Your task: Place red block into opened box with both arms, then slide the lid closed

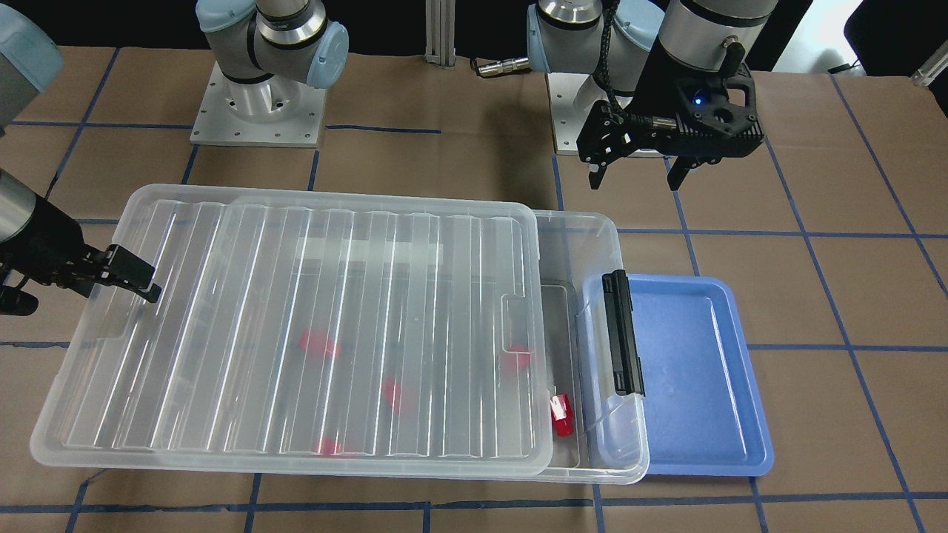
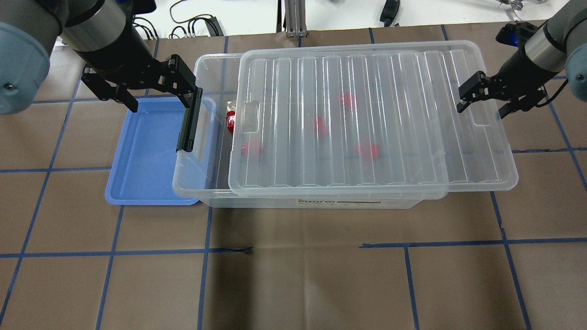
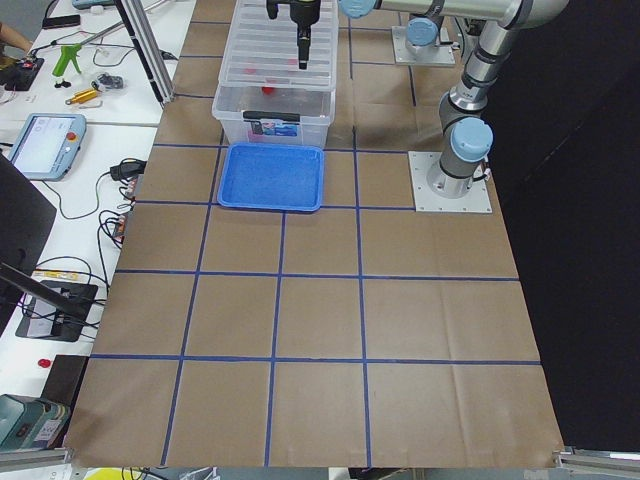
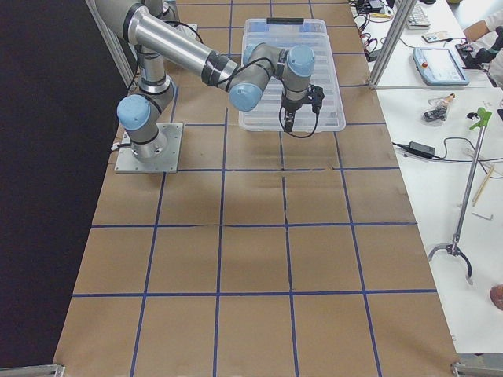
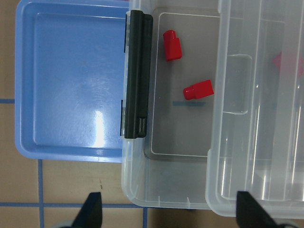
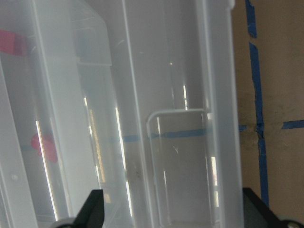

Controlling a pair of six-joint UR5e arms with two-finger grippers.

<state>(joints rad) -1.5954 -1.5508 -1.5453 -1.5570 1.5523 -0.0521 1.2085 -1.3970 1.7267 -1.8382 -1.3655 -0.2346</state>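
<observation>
The clear box (image 2: 202,185) lies across the table with its black latch bar (image 2: 189,121) at my left end. The ribbed lid (image 2: 348,119) covers most of it and overhangs the far right end, leaving an uncovered strip by the latch. Two red blocks (image 5: 173,45) (image 5: 198,90) lie in that strip, and several more show blurred under the lid (image 1: 320,344). My left gripper (image 2: 160,105) hangs open and empty above the latch end. At the overhanging end, my right gripper (image 2: 481,103) is open, its fingers either side of the lid's tab (image 6: 183,161).
An empty blue tray (image 2: 142,156) sits against the box's latch end, partly under its rim. Brown paper with blue tape lines covers the table. The arm bases (image 1: 259,111) stand behind the box. A bench with tools and cables runs along the table side opposite the arm bases.
</observation>
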